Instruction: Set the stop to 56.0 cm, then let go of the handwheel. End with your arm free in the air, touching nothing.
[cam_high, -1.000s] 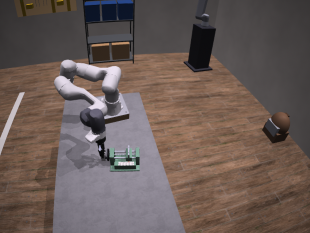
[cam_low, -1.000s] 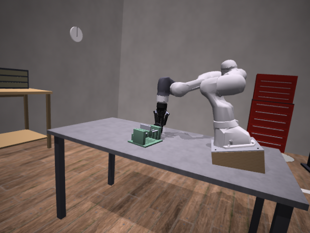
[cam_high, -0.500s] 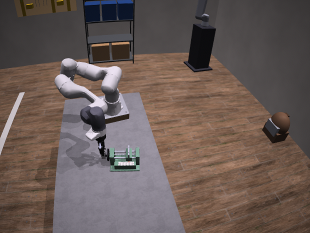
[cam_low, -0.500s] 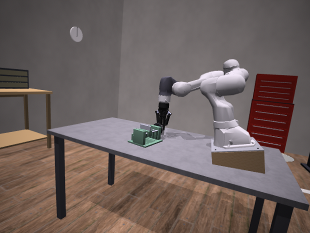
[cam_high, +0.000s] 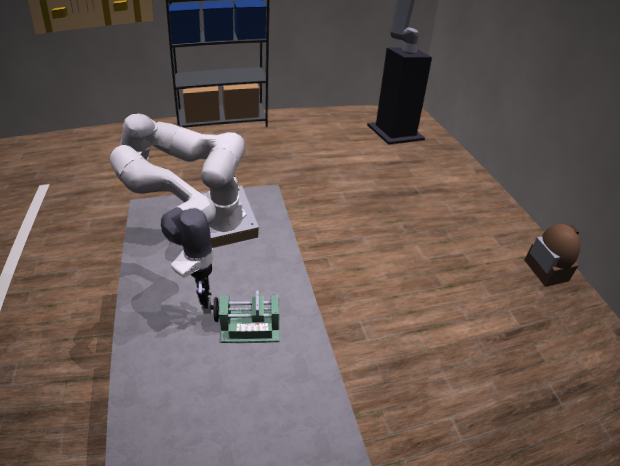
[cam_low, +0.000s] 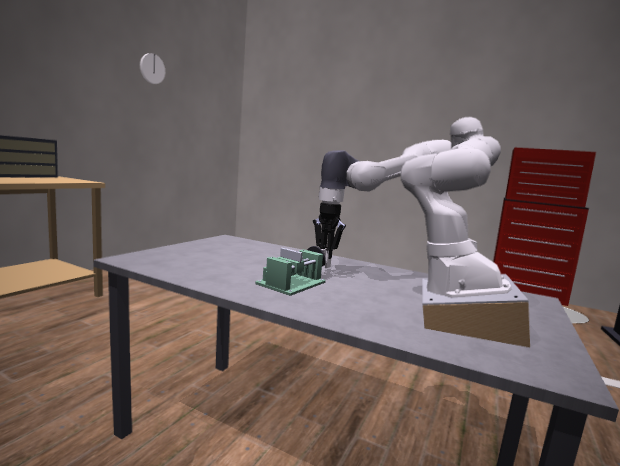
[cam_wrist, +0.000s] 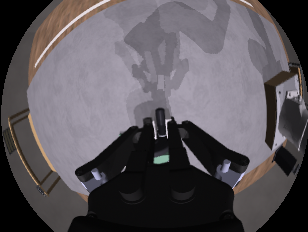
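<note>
The green stop fixture (cam_high: 275, 314) (cam_low: 278, 273) stands on the table; a bit of green (cam_wrist: 161, 159) shows in the wrist view. Its sliding stop (cam_high: 257, 306) (cam_low: 290, 254) with an upright grey plate sits on the rods, right of the middle in the top view. A small red mark shows by the white scale (cam_high: 245, 327), whose numbers are too small to read. The black handwheel (cam_high: 216, 309) (cam_low: 314, 249) is at the fixture's arm-side end. My gripper (cam_high: 206, 305) (cam_low: 328, 260) (cam_wrist: 160, 115) points down beside the wheel, shut on its black crank handle (cam_wrist: 160, 116).
The grey table (cam_high: 215, 400) (cam_low: 200, 260) carries the fixture and the arm's base block (cam_high: 235, 235) (cam_low: 476, 318). The fixture's end posts and rods stand close beside my fingers. Shelves, a red cabinet (cam_low: 543, 240) and a wooden bench (cam_low: 50, 182) stand away from the table.
</note>
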